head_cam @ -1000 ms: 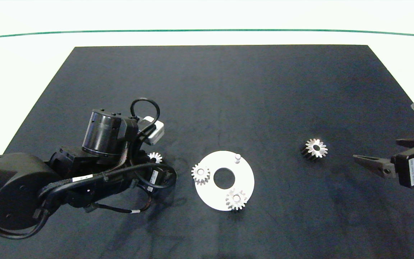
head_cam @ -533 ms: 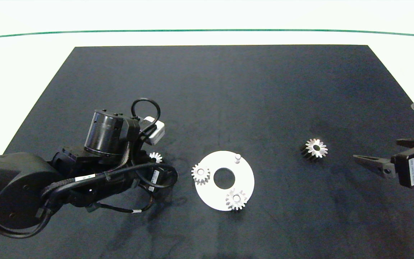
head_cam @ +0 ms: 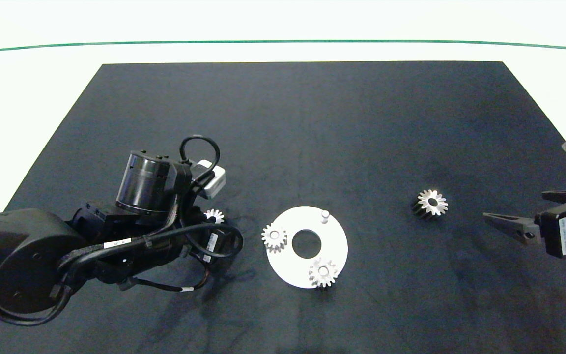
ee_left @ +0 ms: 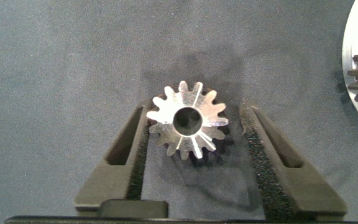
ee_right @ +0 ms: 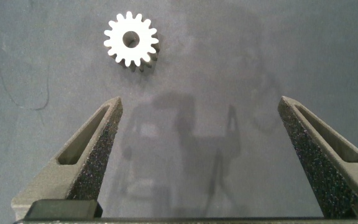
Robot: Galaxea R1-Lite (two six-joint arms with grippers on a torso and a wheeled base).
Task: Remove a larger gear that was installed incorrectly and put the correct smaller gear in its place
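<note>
The smaller gear (ee_left: 188, 121) is lying flat on the dark mat (head_cam: 293, 128), bore up, just to the left of the white disc (head_cam: 334, 243) as the head view shows it. In the head view only part of this gear (head_cam: 213, 215) is peeking out from behind the left arm's wrist. The left gripper (ee_left: 194, 155) is sitting low over it with its fingers (ee_left: 124, 155) apart, one on each side of the gear. The foam pads are standing close to the teeth, but whether they are touching cannot be told; a thin strip of mat is showing on the side of the far finger.

The white disc is carrying two small gears: one (head_cam: 274, 238) at its left edge and one (head_cam: 323, 273) at its near edge. A bare peg (head_cam: 325, 215) is standing upright on the disc's far side, with nothing on it. The disc's round centre hole is showing the mat.

The larger gear (head_cam: 430, 203) is resting on the mat well to the right of the disc, bore up, dark flanks visible. In the right wrist view it (ee_right: 131, 42) is lying ahead of the right gripper (ee_right: 204, 149), off toward one finger. The right gripper (head_cam: 523, 216) is hovering near the mat's right edge, fingers spread wide, gripping nothing.
</note>
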